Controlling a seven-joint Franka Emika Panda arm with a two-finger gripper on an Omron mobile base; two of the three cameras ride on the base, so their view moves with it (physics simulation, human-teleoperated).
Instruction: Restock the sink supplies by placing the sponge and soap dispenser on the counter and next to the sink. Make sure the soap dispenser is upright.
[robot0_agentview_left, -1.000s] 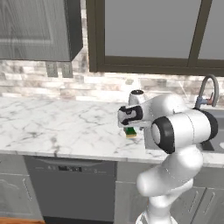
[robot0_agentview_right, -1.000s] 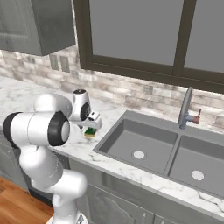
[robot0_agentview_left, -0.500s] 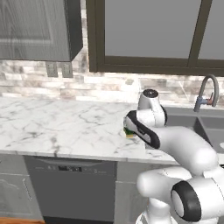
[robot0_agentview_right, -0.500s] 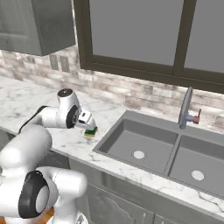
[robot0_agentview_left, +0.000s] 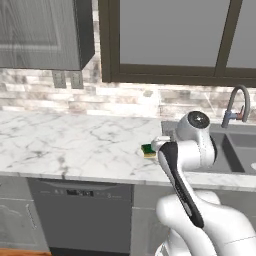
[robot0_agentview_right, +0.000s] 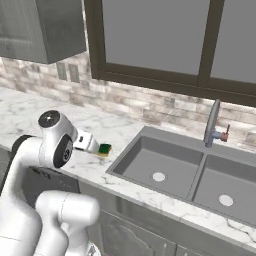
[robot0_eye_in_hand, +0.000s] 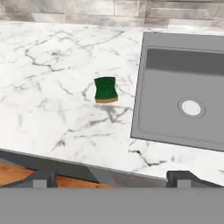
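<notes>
No lettering, label, brand, number or sign can be read anywhere in this rendered kitchen: the small green-and-yellow rectangular sponge, the white grey-veined marble countertop, the grey recessed double-basin sink and the grey cabinet fronts all show plain, unmarked surfaces.

The glossy white, rounded arm is built of bulbous segments with dark grey joint bands and round dark end caps. A long black stripe runs along one link. Two small dark fingertips are squared.
</notes>
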